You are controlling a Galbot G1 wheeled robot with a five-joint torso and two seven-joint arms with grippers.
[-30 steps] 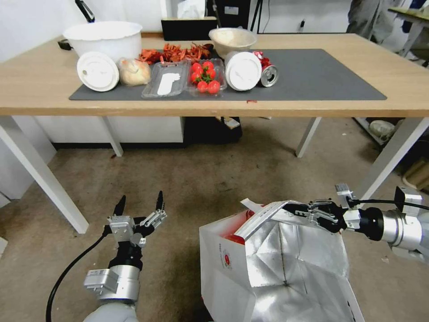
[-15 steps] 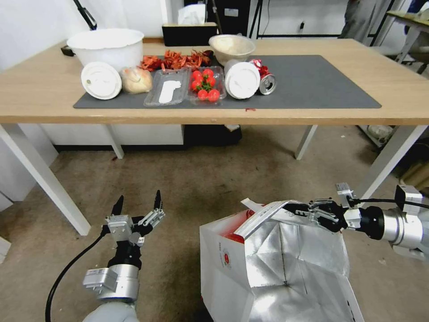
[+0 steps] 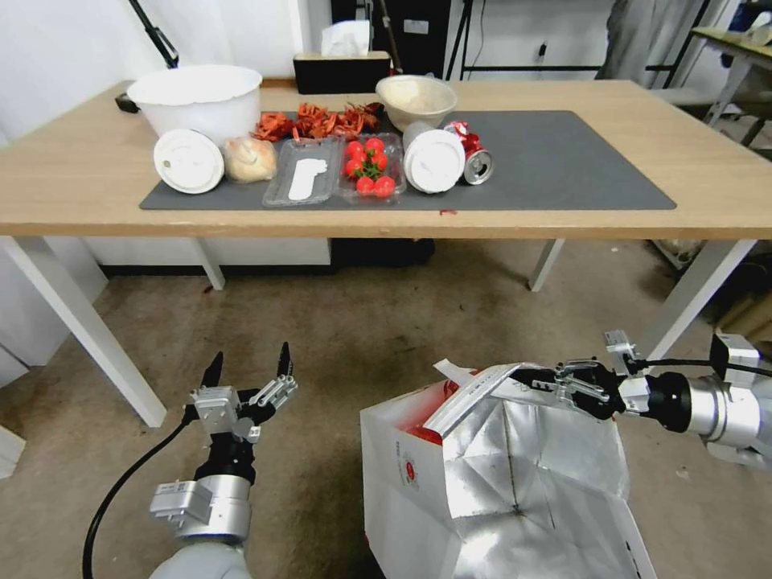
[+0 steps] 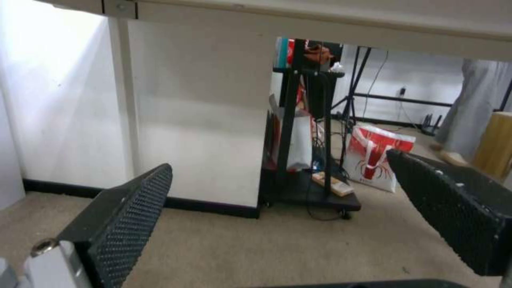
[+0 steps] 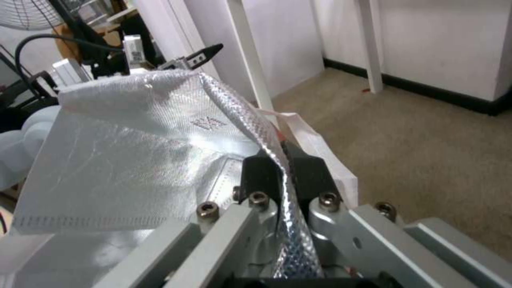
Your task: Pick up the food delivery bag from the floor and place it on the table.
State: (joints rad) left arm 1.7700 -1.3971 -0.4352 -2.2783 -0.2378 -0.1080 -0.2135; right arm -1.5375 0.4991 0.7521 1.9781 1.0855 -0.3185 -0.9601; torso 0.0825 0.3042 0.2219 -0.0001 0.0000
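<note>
The right hand (image 3: 537,375) is clamped on the top rim of the food delivery bag (image 3: 490,474), its fingers pinching a fold of the silver foil lining; in the right wrist view the foil edge runs straight down between the two closed pads (image 5: 260,173). The bag hangs and spreads below and to the inner side of that hand, its mouth gaping upward, one white handle (image 3: 453,371) poking out just past the fingertips. Whether its base touches the floor (image 3: 386,322) or is just clear of it cannot be told.

The left hand (image 3: 248,369) hovers low over the carpet with its fingers spread apart and nothing between them, the bag's near white wall just off to its inner side. It is not touching the bag.

The relation that matters is this: the surface (image 3: 708,181) lies ahead of and well above the right hand, its near edge beyond the bag. The bare stretch of dark grey mat (image 3: 579,161) lies roughly straight ahead of the right hand, while the food containers (image 3: 370,157) sit toward the left arm's side. So the right arm is the nearer and the only one holding, and the bag's long drop beneath the hand probably has to clear that front edge.
</note>
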